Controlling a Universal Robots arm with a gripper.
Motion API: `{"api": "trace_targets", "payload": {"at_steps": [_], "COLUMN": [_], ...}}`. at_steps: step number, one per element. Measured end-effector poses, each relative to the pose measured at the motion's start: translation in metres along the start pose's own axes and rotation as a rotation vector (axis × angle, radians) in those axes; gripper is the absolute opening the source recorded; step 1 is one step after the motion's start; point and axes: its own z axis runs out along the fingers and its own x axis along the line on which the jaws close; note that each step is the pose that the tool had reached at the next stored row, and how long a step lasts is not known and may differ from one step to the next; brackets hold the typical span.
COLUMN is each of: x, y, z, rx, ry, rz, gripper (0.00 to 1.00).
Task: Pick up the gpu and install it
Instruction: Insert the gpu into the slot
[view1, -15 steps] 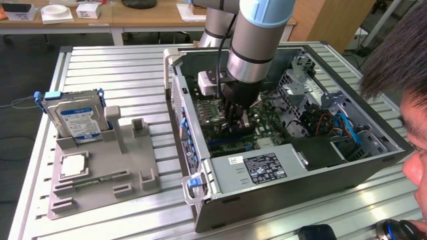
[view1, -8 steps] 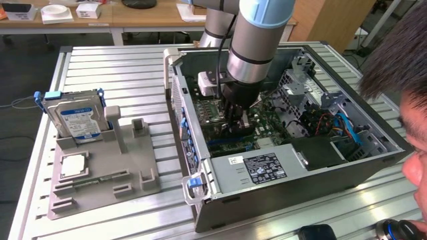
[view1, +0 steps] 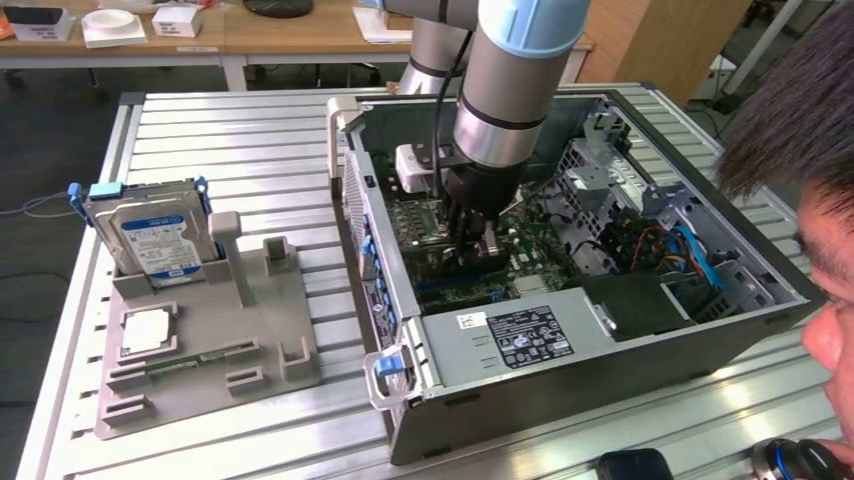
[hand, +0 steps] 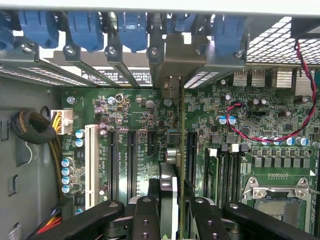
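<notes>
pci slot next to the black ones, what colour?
White slot, beside the black slots on the green motherboard. Clearest in the wrist view.

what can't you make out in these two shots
- Exterior view: the gpu sits mostly behind the end effector and arm; only its metal end shows.
- Wrist view: the gpu is edge-on; its bottom edge and slot contact are hidden.
- Exterior view: the label text is too small.

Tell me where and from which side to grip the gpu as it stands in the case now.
Grip the gpu by its top edge, coming straight down from above through the open side of the computer case. It stands edge-on and upright over the motherboard, its flat faces pointing sideways, so fingers can pinch those two faces. The gripper already clamps it this way.
</notes>
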Motion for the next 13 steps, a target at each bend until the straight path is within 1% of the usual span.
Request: {"api": "trace_targets", "payload": {"at_steps": [13], "x": [-0.0008], "y": [0.0004], "z": [0.0014], "rx": [0.0012], "ry": [0.0002], "rz": [0.000], "gripper": [0.28]}}
